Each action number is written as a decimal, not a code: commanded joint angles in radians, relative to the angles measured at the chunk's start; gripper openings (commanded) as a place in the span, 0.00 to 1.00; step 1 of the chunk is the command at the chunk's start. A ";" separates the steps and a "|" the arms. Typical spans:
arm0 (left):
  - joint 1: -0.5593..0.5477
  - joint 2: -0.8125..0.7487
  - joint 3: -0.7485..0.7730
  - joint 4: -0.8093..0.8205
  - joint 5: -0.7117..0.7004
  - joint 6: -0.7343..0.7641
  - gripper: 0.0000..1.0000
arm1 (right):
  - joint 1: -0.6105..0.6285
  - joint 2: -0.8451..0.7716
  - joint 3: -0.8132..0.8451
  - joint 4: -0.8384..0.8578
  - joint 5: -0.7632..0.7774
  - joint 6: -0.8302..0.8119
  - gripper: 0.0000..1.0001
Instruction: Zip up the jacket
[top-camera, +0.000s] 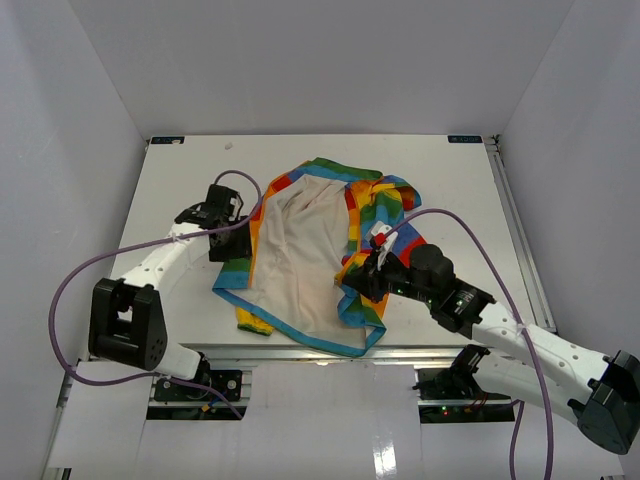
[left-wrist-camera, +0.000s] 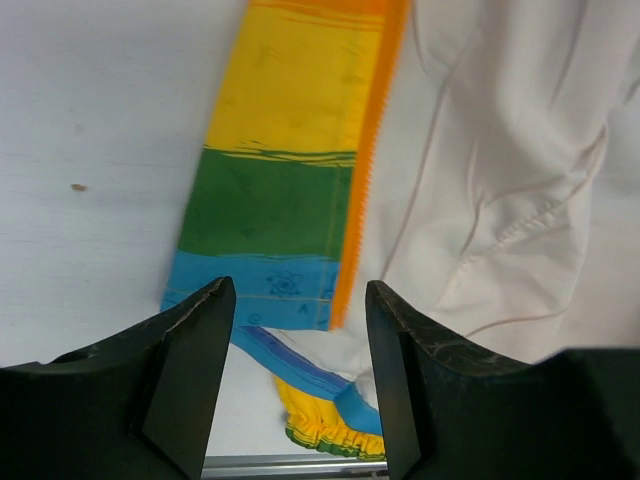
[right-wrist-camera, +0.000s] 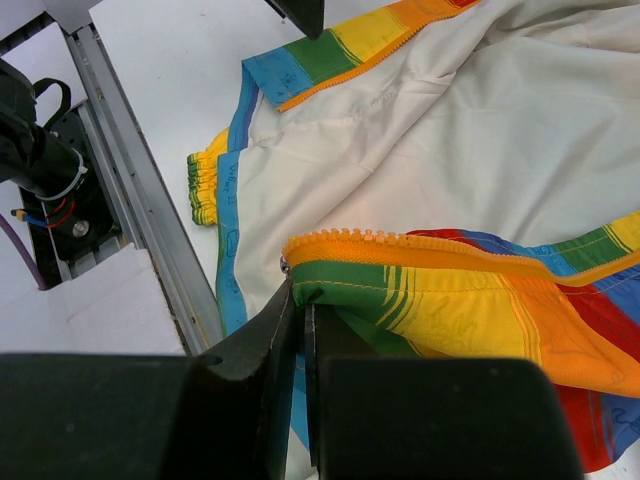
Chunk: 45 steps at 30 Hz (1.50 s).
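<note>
White links (top-camera: 160, 262), black joints (top-camera: 125, 322), purple cables (top-camera: 440, 212), black left tool (left-wrist-camera: 298, 290)

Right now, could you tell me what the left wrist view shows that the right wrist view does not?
Only the left wrist view: the left gripper open above the bottom end of one orange zipper edge, and a dark speck on the table. Only the right wrist view: the right gripper shut on the lower corner of the other zipper edge, plus the table's metal rail. Both: the jacket, its cream lining and yellow elastic cuff.
</note>
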 joint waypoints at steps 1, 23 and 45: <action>0.077 -0.012 -0.002 0.004 0.163 0.044 0.65 | -0.003 -0.029 0.039 0.015 -0.016 0.008 0.08; 0.077 0.146 -0.085 0.061 0.161 0.035 0.58 | -0.005 -0.028 0.044 0.008 -0.020 0.010 0.08; 0.069 0.114 -0.091 0.097 0.273 0.037 0.26 | -0.004 -0.032 0.048 0.002 -0.025 0.013 0.08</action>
